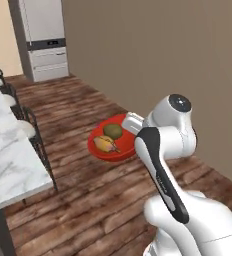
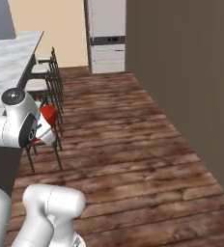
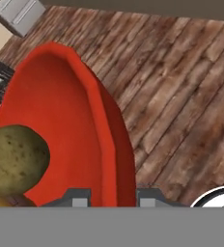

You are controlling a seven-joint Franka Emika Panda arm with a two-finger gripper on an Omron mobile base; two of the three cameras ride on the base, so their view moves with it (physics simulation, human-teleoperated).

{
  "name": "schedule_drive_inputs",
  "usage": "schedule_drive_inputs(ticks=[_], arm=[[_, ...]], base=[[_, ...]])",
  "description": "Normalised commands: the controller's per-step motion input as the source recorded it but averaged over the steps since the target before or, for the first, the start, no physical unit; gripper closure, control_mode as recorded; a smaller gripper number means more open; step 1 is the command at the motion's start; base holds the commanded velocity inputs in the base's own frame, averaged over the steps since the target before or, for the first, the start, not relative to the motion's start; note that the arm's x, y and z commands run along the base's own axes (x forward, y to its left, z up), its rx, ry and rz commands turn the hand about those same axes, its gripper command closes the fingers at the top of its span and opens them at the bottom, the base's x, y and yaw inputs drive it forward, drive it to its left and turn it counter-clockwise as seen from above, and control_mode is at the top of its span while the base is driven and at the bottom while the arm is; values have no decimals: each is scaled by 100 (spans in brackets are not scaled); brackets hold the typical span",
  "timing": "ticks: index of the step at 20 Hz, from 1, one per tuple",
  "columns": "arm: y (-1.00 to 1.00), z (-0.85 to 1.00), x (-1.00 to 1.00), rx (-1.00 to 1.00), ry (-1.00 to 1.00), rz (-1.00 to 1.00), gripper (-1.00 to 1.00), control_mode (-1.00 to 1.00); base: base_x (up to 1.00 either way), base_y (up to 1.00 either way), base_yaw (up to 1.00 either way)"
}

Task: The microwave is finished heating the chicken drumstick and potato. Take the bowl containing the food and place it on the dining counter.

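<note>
Dark stools [image 1: 30, 127] with white cushions are lining the edge of the white marble table [image 1: 8, 165], which is running along at nine o'clock in the left base view, and they are standing between me and the slab. A grey tall cabinet unit [image 1: 43, 40] is standing at eleven o'clock, against a plain brown wall. Under everything the wooden floor [image 1: 88, 200] is lying bare.

I am holding the red bowl [image 1: 113, 145] in the air above the floor, well apart from the table. It is shallow, wide and bright red. My hand [image 3: 113, 200] is clamped on its rim, one finger [image 3: 77, 198] inside and one outside the wall. Inside, the round olive-brown potato [image 1: 113, 131] is sitting just beside the yellow-orange chicken drumstick [image 1: 106, 145], whose long axis is running from ten to four o'clock
</note>
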Motion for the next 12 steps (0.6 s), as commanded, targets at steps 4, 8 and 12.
schedule_drive_inputs(ticks=[4, 8, 12], arm=[[0, 0, 0, 0, 0, 0, 100, 100], [0, 0, 0, 0, 0, 0, 100, 100], [0, 0, 0, 0, 0, 0, 100, 100]], base=[[100, -77, 47], [100, -30, 57], [100, -16, 63]])
